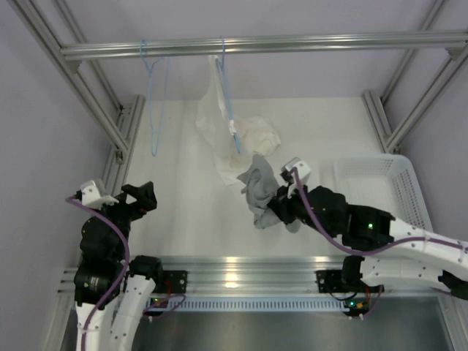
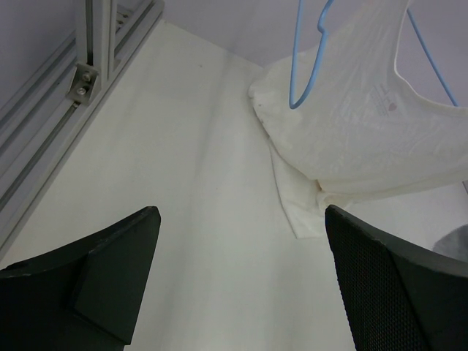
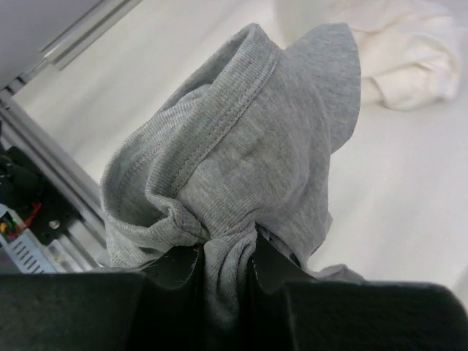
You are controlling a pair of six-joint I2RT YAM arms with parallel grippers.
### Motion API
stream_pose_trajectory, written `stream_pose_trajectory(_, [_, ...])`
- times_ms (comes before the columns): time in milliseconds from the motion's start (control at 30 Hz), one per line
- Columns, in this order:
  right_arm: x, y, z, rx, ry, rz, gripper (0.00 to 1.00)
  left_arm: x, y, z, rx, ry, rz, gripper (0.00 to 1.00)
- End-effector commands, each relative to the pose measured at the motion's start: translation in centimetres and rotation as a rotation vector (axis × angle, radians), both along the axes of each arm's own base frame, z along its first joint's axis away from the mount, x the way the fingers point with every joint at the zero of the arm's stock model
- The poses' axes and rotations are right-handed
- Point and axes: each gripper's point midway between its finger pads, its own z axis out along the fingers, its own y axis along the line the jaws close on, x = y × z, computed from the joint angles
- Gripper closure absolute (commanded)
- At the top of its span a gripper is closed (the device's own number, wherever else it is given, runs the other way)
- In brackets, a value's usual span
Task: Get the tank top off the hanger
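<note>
Basket (image 1: pixel 376 174) sits right of tank top (image 1: pixel 257 183); white garment (image 1: pixel 252 135) behind.

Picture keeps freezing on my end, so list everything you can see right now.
tank top: one, grey, bunched in the right claw, off any hanger.
bare hanger: one, light blue, on the rail, left.
second hanger: one, light blue, on the rail, holding the white garment.
white garment: one, white, trailing onto the table.
basket: one, white, table's right side.
rail: one, silver, across the back.
left claw: one, black, open, empty.
right claw: one, black, shut on the tank top.
</note>
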Motion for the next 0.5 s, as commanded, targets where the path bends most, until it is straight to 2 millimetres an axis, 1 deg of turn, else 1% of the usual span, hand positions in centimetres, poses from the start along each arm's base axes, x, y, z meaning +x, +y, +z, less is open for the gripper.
stream_pose_trajectory(0, [1.2,-8.7,0.8,-0.075,-0.018,-0.246,1.00,-0.1,-0.1,1.4,0.004,-0.061,-0.009,0.01])
stream_pose_trajectory(33, [1.6,-11.3,0.4,-0.124,-0.013,-0.322,1.00,-0.1,-0.1,1.4,0.004,-0.061,-0.013,0.01])
stream_pose_trajectory(67, [1.9,-13.2,1.0,-0.119,-0.025,-0.375,1.00,-0.1,-0.2,1.4,0.002,-0.061,-0.014,0.01])
stream_pose_trajectory(100, [2.0,-14.2,1.7,-0.120,-0.024,-0.402,1.00,-0.1,-0.2,1.4,0.002,-0.061,-0.014,0.01])
stream_pose_trajectory(133, [2.5,-16.3,1.2,-0.168,-0.014,-0.465,1.00,-0.1,-0.2,1.4,0.002,-0.061,-0.014,0.01])
stream_pose_trajectory(167, [2.7,-17.2,1.2,-0.188,-0.011,-0.490,1.00,-0.1,-0.2,1.5,0.001,-0.062,-0.014,0.01])
stream_pose_trajectory(200, [3.3,-18.9,1.0,-0.225,-0.012,-0.551,1.00,-0.1,-0.2,1.5,0.001,-0.062,-0.014,0.01])
stream_pose_trajectory(300, [4.4,-21.4,0.5,-0.286,0.002,-0.656,1.00,0.0,-0.3,1.5,0.000,-0.061,-0.020,0.01])
stream_pose_trajectory(333, [5.0,-22.9,0.5,-0.305,0.012,-0.709,1.00,0.0,-0.3,1.5,0.005,-0.061,-0.022,0.01])
stream_pose_trajectory(367, [5.8,-23.5,0.9,-0.297,0.005,-0.745,1.00,0.0,-0.4,1.5,0.005,-0.061,-0.025,0.01])
stream_pose_trajectory(400, [6.5,-25.6,1.1,-0.321,0.008,-0.832,1.00,0.1,-0.4,1.4,0.005,-0.058,-0.028,0.01])
stream_pose_trajectory(433, [7.2,-26.4,1.4,-0.342,0.011,-0.888,1.00,0.1,-0.5,1.5,0.008,-0.059,-0.030,0.01])
stream_pose_trajectory(467, [7.4,-27.2,1.4,-0.359,0.019,-0.939,1.00,0.2,-0.6,1.4,0.008,-0.057,-0.036,0.01])
